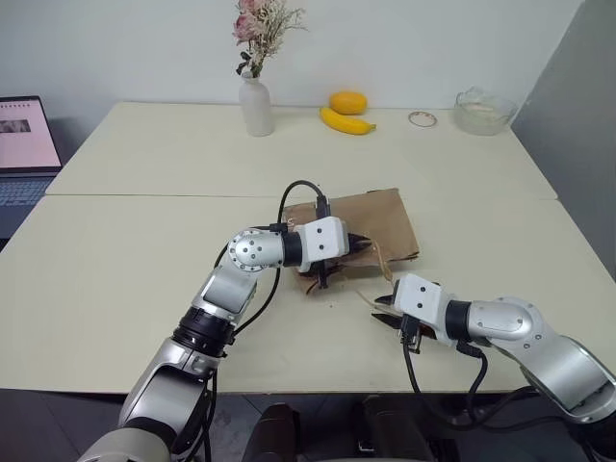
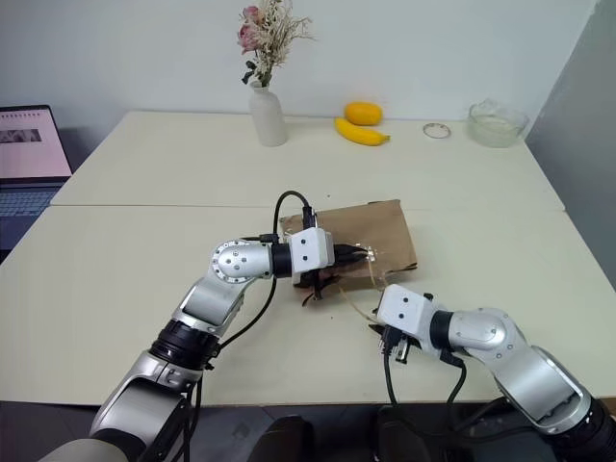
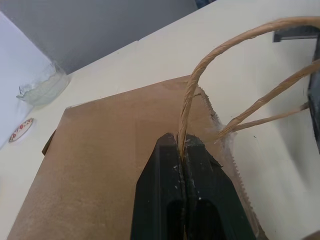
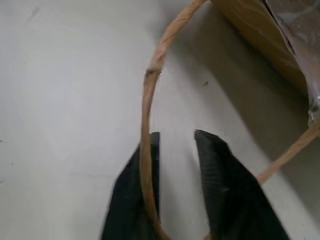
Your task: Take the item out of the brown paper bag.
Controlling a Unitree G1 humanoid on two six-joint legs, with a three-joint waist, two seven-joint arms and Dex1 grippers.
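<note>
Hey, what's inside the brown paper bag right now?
Nothing inside shows. The brown paper bag lies flat on the table, its paper covering the contents. The left gripper is shut on one string handle at its mouth.

A white vase (image 1: 256, 106) holding dried pink and cream flowers (image 1: 263, 27) stands on the far part of the cream table (image 1: 115, 241), near the wall. To the right of the vase lies a yellow banana (image 1: 346, 121), with an orange fruit (image 1: 347, 101) just behind it, touching or nearly so. Farther right of the vase lies a small ring-shaped thing (image 1: 422, 118), then a clear glass bowl (image 1: 484, 111). Left of the vase, past the table's edge, an open laptop (image 1: 24, 144) shows a lit screen.
</note>
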